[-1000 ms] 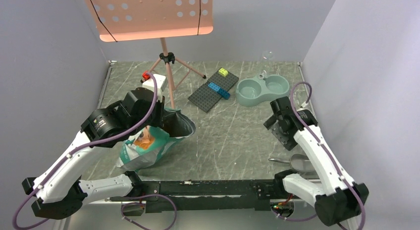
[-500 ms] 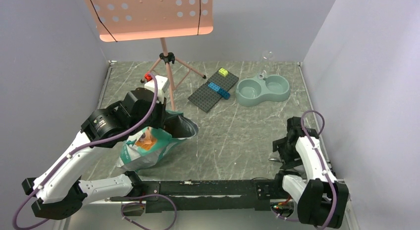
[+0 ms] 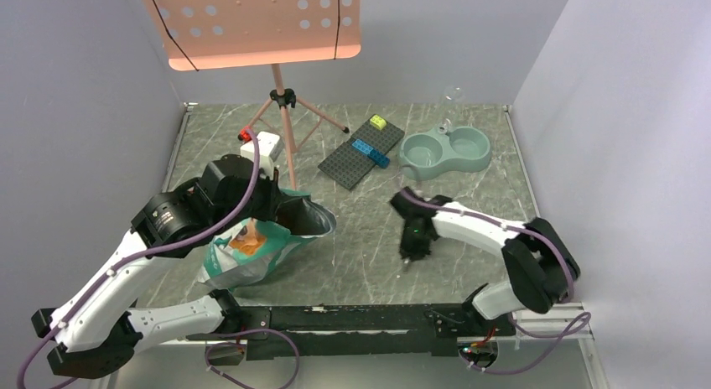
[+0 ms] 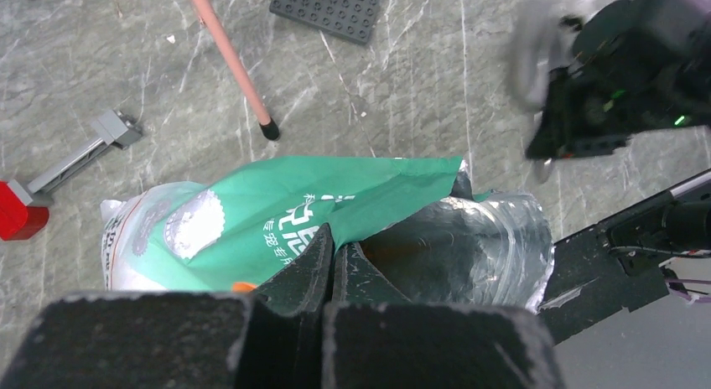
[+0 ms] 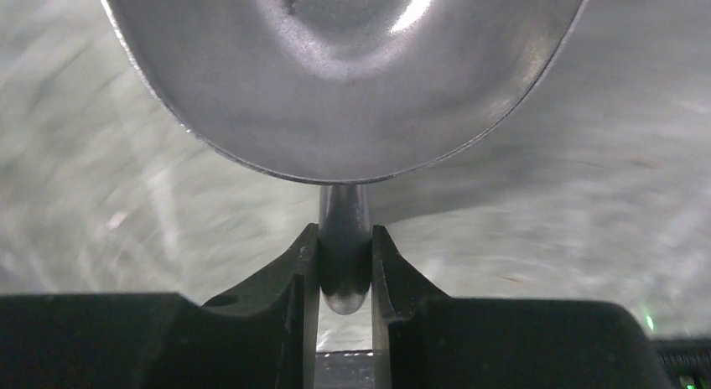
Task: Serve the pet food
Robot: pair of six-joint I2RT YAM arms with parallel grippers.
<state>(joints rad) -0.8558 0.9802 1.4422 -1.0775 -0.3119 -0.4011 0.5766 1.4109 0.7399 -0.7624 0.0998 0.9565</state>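
Firmly, the right gripper [image 5: 345, 238] clamps the handle of a shiny steel scoop [image 5: 352, 70] between its fingers, while the left gripper [image 4: 333, 253] pinches the rim of a teal-green foil bag [image 4: 277, 209].

High rear overview, close wrist views, bag [image 3: 251, 259] shared

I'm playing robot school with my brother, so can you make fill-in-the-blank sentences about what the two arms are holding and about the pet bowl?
1. The right fingers pinch the handle of a shiny metal ____.
2. The left fingers grip the open top of the green ____.
3. The blue-grey pet bowl has ____ hollows, both empty.
Missing words: scoop; bag; two.
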